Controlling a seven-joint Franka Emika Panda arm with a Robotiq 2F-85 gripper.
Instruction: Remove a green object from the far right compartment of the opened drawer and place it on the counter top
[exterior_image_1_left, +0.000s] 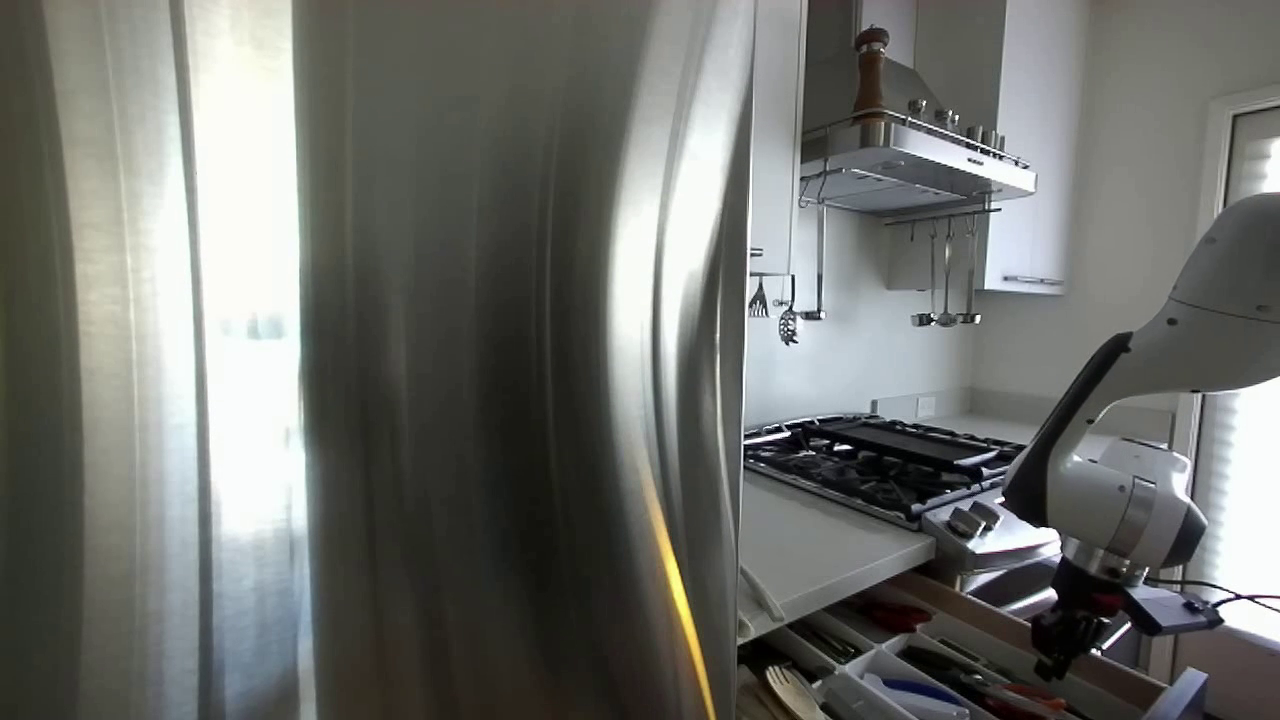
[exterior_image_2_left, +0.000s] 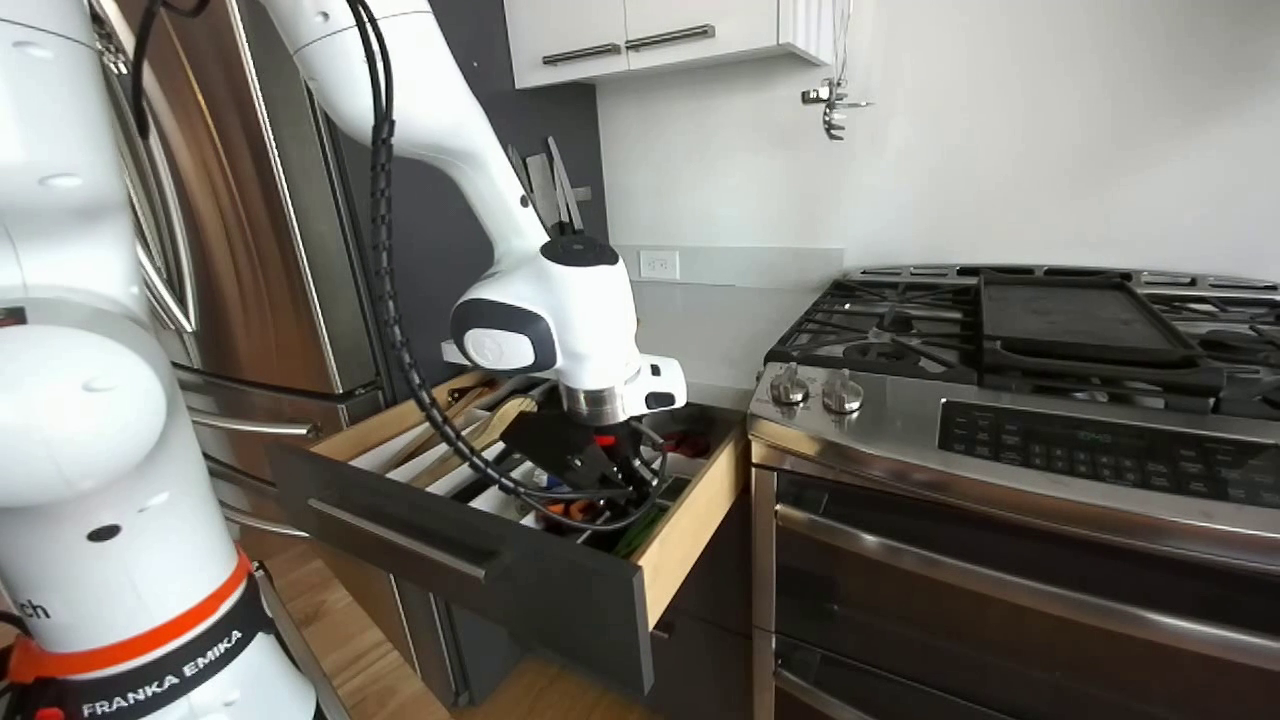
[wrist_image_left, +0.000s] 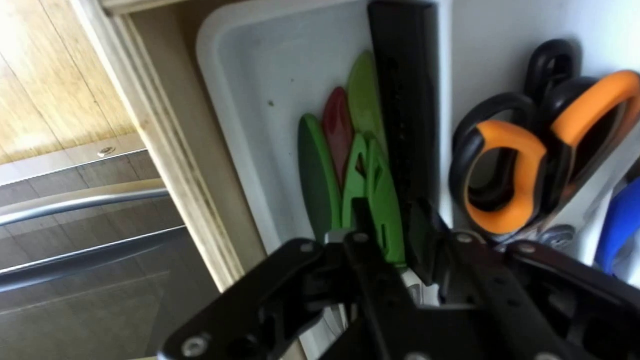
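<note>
The opened drawer (exterior_image_2_left: 560, 590) shows its pale wooden side (wrist_image_left: 185, 190) in the wrist view. In its end compartment lie a bright green slotted object (wrist_image_left: 390, 210), a dark green bright-edged object (wrist_image_left: 315, 175) and a yellow-green object (wrist_image_left: 366, 92). A bit of green (exterior_image_2_left: 645, 530) shows in an exterior view. My gripper (wrist_image_left: 390, 212) points down into the drawer, fingers partly apart. The left finger overlaps the bright green object and the right finger is beside it; contact cannot be told. The gripper also shows in both exterior views (exterior_image_1_left: 1062, 640) (exterior_image_2_left: 632, 480). The pale counter top (exterior_image_1_left: 830, 545) lies behind the drawer.
A red object (wrist_image_left: 337, 130) and a long black object (wrist_image_left: 405, 100) share the compartment. Orange-and-black scissors (wrist_image_left: 510, 175) lie beyond the divider. The range with its black cooktop (exterior_image_2_left: 1080, 320) stands beside the drawer. A steel fridge (exterior_image_1_left: 450, 350) blocks much of an exterior view.
</note>
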